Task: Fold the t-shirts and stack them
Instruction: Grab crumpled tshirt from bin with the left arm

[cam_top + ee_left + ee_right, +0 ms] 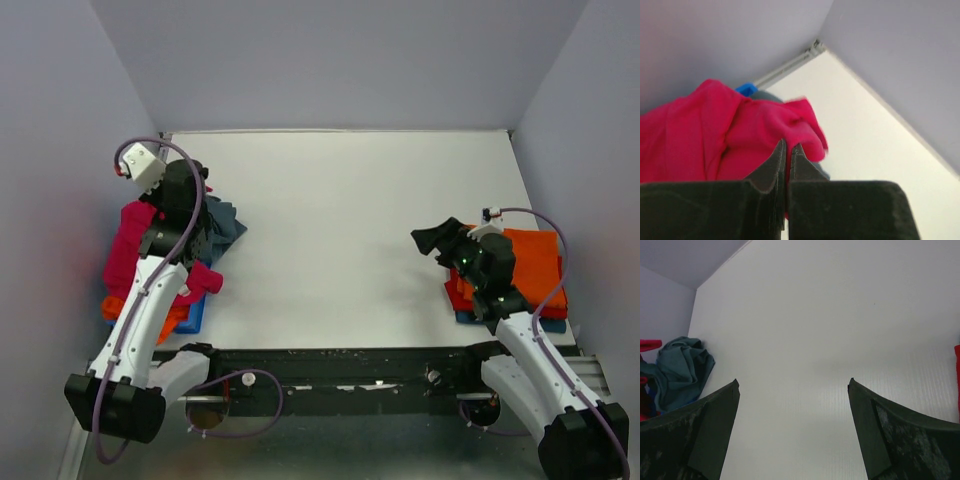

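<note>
Pinching a bunched fold of limp, light crimson-pink t-shirt (715,135) at its tips, the left gripper (789,146) should preferably take a hem.

A crimson-pink t-shirt (130,245) lies crumpled on a heap at the left edge of the surface (340,220), a fold of it pinched in the left claw (788,146). A teal t-shirt (228,222) bunches just beside it — a crumpled orange t-shirt (114,308) peeks from beneath. At the right edge, a folded orange t-shirt (535,262) rests flat on a red t-shirt (457,297).
</note>
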Controlling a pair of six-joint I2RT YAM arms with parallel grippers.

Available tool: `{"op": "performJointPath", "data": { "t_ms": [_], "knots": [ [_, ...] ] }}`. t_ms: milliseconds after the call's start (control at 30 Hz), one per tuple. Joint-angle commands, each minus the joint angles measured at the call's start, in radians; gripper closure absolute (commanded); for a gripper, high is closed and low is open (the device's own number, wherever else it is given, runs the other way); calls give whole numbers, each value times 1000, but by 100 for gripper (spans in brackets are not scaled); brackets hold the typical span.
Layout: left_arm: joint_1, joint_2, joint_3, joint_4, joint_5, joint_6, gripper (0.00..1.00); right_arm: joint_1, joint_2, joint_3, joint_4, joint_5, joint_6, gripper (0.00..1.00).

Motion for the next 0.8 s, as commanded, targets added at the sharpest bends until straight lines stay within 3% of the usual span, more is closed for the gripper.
{"op": "performJointPath", "data": {
  "t_ms": [0,100,200,400,600,767],
  "knots": [
    [-1,-22,225,6,-129,152,100,0,3,-10,2,9,4,3],
    [2,24,383,-14,-161,227,100,0,0,-10,2,7,4,3],
    [1,64,522,-8,-105,275,100,0,2,-9,1,7,4,3],
    [-27,186,762,33,260,241,100,0,14,-6,5,4,6,3],
    [-263,425,1105,61,340,350,100,0,22,-4,4,1,-4,3],
    [-406,632,1440,64,566,323,100,0,17,-3,1,4,-11,3]
  ]
}}
